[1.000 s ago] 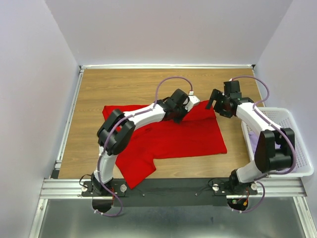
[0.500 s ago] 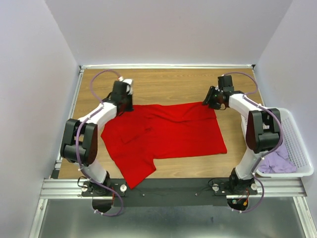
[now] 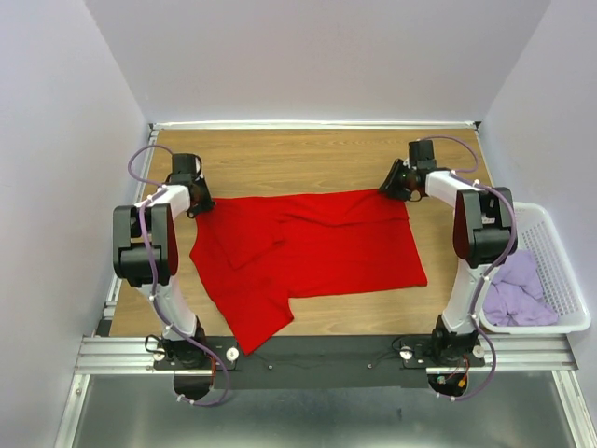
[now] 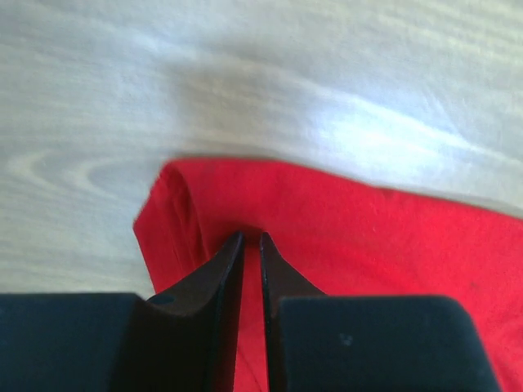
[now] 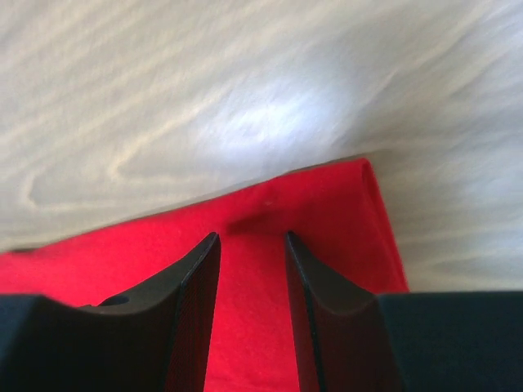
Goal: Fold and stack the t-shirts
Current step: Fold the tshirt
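The bright red t-shirt point(image 3: 317, 247) lies spread on the wooden table point(image 3: 308, 154), one sleeve hanging toward the near edge. My left gripper point(image 3: 193, 203) sits at its far left corner. In the left wrist view the left gripper point(image 4: 250, 238) is shut, with a thin fold of red cloth point(image 4: 368, 245) pinched between the jaws. My right gripper point(image 3: 392, 182) is at the shirt's far right corner. In the right wrist view its jaws point(image 5: 252, 237) stand apart astride the red cloth point(image 5: 327, 196), which lies flat between them. Pale lilac t-shirts point(image 3: 513, 289) lie crumpled in the basket.
A white lattice basket point(image 3: 555, 247) stands at the table's right edge, beside the right arm. A metal rail point(image 3: 126, 233) runs along the left side. Bare wood lies beyond the shirt toward the back wall.
The left arm swung from the shirt's middle to its far left corner. The right gripper came down onto the far right corner and its jaws narrowed.
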You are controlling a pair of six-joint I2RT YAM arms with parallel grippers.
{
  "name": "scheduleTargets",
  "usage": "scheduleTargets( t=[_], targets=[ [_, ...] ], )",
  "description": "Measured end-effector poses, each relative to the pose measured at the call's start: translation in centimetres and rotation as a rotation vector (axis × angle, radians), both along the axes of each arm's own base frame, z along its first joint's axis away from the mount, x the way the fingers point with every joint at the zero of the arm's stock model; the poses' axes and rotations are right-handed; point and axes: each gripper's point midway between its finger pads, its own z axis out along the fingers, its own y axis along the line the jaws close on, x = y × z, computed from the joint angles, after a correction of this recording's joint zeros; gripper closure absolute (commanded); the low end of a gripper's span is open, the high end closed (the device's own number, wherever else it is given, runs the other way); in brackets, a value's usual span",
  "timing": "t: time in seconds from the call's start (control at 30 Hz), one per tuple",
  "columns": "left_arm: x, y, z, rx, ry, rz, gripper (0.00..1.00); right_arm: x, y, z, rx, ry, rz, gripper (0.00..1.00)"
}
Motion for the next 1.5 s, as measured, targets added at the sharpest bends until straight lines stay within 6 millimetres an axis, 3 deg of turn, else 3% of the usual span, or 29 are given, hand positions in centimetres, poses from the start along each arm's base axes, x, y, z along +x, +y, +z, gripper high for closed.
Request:
scheduleTargets(
  t=[0.17,0.37,0.63,0.73,0.83,0.93,1.07,1.17,1.3,1.4,1.5],
  targets=[
    [1.8,1.4,-0.1,-0.016,-0.009,0.032,0.79,2.0,-2.3,0.0,0.032,-0.022,-0.073,0.54],
    [4.0,1.0,0.1,-0.053,-0.030,0.010,0.79,4.7,-4.7,0.2,0.051,-0.054,-0.125,0.53],
    [4.0,0.8,0.6,-0.065,-0.015,0.003,0.79,5.6,-5.1,0.6,0.045,-0.073,-0.101,0.46],
    [3.6,0.8,1.9,-0.060,-0.020,-0.002,0.79,5.3,-4.6,1.0,0.042,-0.077,-0.077,0.39],
    [3.3,0.6,5.0,-0.042,-0.072,-0.011,0.79,4.3,-4.0,1.8,0.035,-0.081,-0.055,0.32],
    [2.3,0.0,8.7,-0.014,-0.152,-0.024,0.79,2.5,-2.1,3.5,0.028,-0.089,-0.005,0.31],
    [0.4,-1.3,10.3,-0.001,-0.186,-0.050,0.79,0.3,2.4,6.6,0.030,-0.141,0.104,0.31],
    [-2.8,-4.0,8.4,-0.002,-0.129,-0.105,0.79,-1.4,7.1,8.5,0.059,-0.174,0.212,0.34],
    [-7.1,-8.2,5.2,-0.036,-0.031,-0.198,0.79,-4.6,14.0,8.6,0.108,-0.162,0.373,0.39],
    [-9.0,-8.6,3.5,-0.057,0.019,-0.193,0.79,-7.1,19.3,7.2,0.145,-0.123,0.477,0.44],
    [-10.1,-8.3,2.3,-0.068,0.056,-0.170,0.79,-8.7,23.0,5.6,0.170,-0.092,0.536,0.47]
  ],
)
